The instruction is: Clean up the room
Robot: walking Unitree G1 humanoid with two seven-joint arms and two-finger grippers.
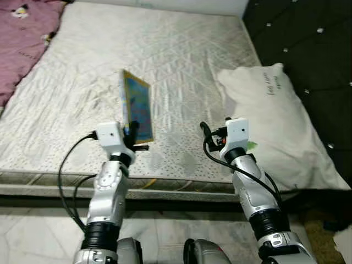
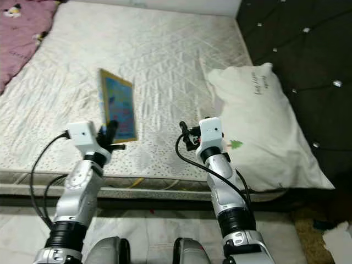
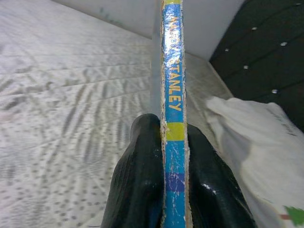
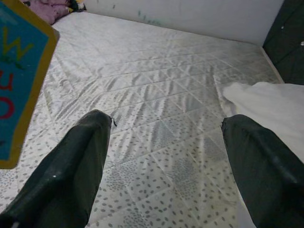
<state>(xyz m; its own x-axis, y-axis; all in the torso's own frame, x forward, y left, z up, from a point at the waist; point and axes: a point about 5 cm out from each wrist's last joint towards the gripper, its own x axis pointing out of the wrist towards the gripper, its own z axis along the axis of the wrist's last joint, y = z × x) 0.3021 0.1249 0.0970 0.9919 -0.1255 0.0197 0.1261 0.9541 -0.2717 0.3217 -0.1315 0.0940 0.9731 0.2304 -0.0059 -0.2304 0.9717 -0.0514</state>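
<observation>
Above quilted mattress [image 1: 181, 60], near its front edge: left gripper [image 3: 175, 185] clamps blue book [image 1: 137, 107] by lower end, held upright off bed. Right gripper [image 4: 164, 156] hovers alongside, fingers spread wide, empty. White pillow [image 1: 275, 121] lies just right, beside dark headboard [image 1: 308, 38].

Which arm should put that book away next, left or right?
Left. The left pincer is already shut on the book, holding it upright above the mattress. The right pincer is open and empty beside the pillow.
</observation>
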